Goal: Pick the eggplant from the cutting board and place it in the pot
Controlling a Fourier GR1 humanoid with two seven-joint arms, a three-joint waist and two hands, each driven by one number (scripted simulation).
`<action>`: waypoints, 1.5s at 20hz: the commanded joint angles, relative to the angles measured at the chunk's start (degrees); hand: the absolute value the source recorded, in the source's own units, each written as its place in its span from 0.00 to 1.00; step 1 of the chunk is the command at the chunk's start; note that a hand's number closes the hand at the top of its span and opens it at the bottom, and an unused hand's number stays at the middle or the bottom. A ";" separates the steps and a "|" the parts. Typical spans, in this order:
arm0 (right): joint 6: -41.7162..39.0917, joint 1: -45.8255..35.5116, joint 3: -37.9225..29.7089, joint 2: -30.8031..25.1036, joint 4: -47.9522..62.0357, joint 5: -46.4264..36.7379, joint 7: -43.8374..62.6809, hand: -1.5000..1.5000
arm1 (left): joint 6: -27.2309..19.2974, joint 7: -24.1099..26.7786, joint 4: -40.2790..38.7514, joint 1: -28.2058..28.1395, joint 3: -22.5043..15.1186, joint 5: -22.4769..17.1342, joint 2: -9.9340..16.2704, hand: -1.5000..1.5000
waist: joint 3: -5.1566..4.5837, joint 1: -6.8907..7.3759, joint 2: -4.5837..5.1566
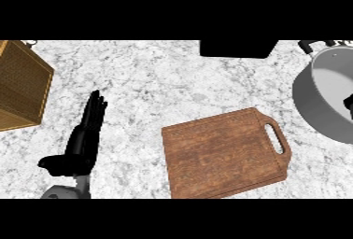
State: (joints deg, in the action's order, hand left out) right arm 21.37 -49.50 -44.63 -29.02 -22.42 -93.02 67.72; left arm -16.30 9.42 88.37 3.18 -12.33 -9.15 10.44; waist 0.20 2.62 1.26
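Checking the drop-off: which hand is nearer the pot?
Right. What seems to be the right hand shows as a dark bit over the pot at the view's right edge; the left hand rests open far left of it.

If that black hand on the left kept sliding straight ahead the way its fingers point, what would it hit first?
Probably nothing: the left hand points up the view and slightly right, over bare marble counter. The wicker box lies to its left, the cutting board to its right, both seemingly off that line.

Grey-white marble counter filling the frame, woven wooden box at the left edge, black block at the upper edge, even light
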 commanded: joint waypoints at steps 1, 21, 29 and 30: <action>5.95 1.55 -5.24 1.84 0.77 3.79 9.68 0.00 | 1.29 1.12 -1.97 -0.19 0.80 -0.81 0.08 0.50 | -0.03 -0.45 -0.03; 53.24 10.25 -9.13 12.99 -22.72 4.55 -7.57 0.00 | 0.37 -0.96 0.10 -0.93 2.34 -0.49 0.04 0.50 | -0.20 -2.61 -1.19; 54.76 21.03 -5.36 24.17 -40.68 5.67 -10.31 0.00 | 2.13 -0.26 0.92 -3.79 3.21 -0.78 0.46 0.50 | -0.26 -3.14 -1.55; 53.43 22.35 -4.60 26.34 -44.27 5.57 -10.34 0.00 | -1.48 -3.03 1.49 -0.17 2.29 1.99 -0.96 0.50 | -0.25 -3.39 -1.58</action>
State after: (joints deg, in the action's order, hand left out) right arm 72.46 -31.74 -51.22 -7.90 -57.50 -87.88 56.78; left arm -16.24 8.85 89.32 0.46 -10.43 -8.39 9.94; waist -0.12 -0.28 -0.24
